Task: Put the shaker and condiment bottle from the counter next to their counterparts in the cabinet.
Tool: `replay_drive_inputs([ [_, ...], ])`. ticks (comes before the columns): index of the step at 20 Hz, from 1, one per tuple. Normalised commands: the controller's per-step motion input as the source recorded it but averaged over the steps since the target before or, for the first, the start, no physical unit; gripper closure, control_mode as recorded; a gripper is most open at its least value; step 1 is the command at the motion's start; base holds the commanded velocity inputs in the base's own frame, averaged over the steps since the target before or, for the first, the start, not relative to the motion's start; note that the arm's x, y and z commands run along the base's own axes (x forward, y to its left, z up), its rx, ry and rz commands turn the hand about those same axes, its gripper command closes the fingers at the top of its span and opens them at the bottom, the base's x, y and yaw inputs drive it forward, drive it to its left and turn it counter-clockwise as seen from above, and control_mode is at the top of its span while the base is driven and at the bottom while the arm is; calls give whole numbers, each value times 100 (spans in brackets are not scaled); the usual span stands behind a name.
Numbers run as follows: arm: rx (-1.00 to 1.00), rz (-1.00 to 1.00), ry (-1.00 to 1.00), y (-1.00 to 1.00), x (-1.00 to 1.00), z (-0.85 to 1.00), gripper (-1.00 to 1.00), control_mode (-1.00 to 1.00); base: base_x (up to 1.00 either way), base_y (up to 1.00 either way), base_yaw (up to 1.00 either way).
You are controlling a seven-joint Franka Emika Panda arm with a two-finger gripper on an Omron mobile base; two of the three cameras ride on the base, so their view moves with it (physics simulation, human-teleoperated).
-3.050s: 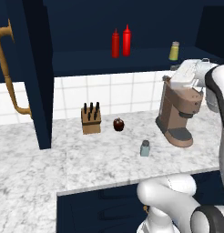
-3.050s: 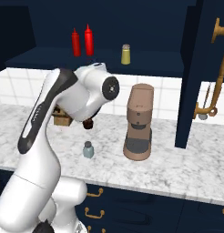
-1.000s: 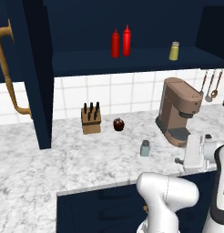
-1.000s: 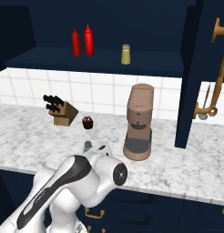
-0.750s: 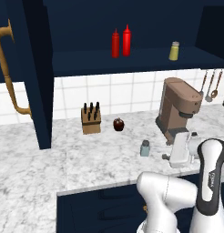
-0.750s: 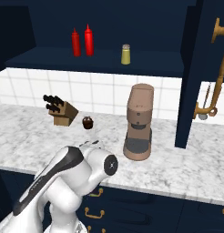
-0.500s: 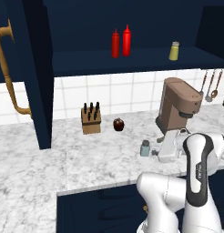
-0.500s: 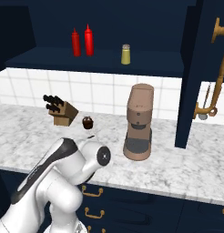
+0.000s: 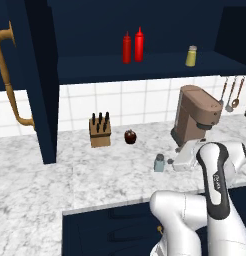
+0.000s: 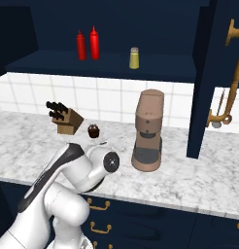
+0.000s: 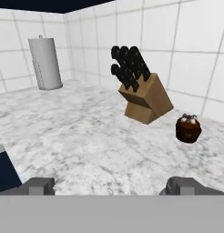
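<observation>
The shaker is seen standing upright on the marbled table, just beside the white hand and in front of the brown coffee machine. The table is backed by white tiles and carried on navy drawers. A knife block and a small dark cupcake are set near the wall, apart from each other. In the cabinet, two red bottles are stood side by side on the shelf, with a yellowish shaker well apart to their right. The fingers are held wide apart, nothing between them, low over the table. A grey cylinder is seen by the far wall in the hand view.
</observation>
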Motion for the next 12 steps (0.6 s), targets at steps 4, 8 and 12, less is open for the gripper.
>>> replay_drive_inputs([
  [4, -3, 10, 4, -41, 19, -75, -100, -100, 0, 0, 0],
  [8, 2, 1, 10, 2, 5, -11, -100, -100, 0, 0, 0],
  [12, 4, 6, 0, 6, 16, -18, -100, -100, 0, 0, 0],
])
